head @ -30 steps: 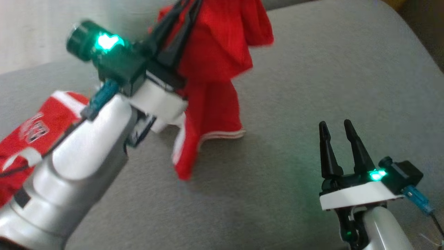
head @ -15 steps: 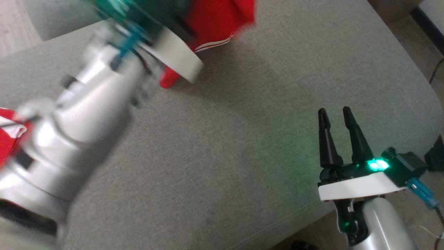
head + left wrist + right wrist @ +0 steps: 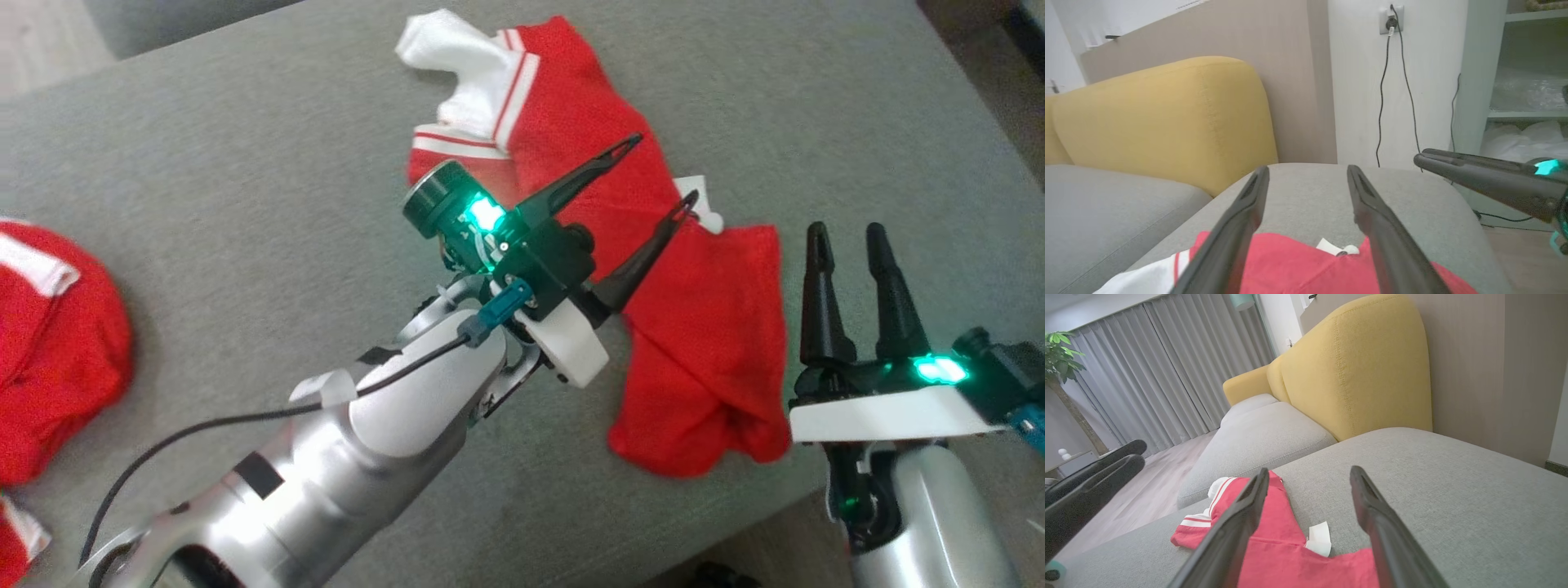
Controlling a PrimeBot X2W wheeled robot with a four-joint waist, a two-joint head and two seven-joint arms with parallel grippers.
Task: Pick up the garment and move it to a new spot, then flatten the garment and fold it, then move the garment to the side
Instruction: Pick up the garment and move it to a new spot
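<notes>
The garment point(image 3: 710, 351), red with white striped trim, lies crumpled on the grey sofa cushion point(image 3: 245, 163), from the far middle down to the near right edge. My left gripper point(image 3: 663, 171) hovers open just above its middle, with nothing between the fingers. In the left wrist view the open left gripper point(image 3: 1307, 170) looks out over the garment point(image 3: 1298, 265). My right gripper point(image 3: 846, 233) stands open and empty beside the garment's right edge. In the right wrist view the right gripper point(image 3: 1309, 473) has the garment point(image 3: 1298, 559) below and ahead of it.
A second red garment point(image 3: 49, 343) lies bunched at the cushion's left edge. The cushion's near right edge point(image 3: 735, 523) drops to the floor. A yellow backrest point(image 3: 1355, 367) rises behind the cushion, and beside it a wall socket point(image 3: 1390, 18) trails cables.
My left gripper, shut on the hanging garment before, has opened, and the garment now lies on the cushion. The head camera has shifted. The right gripper stays open.
</notes>
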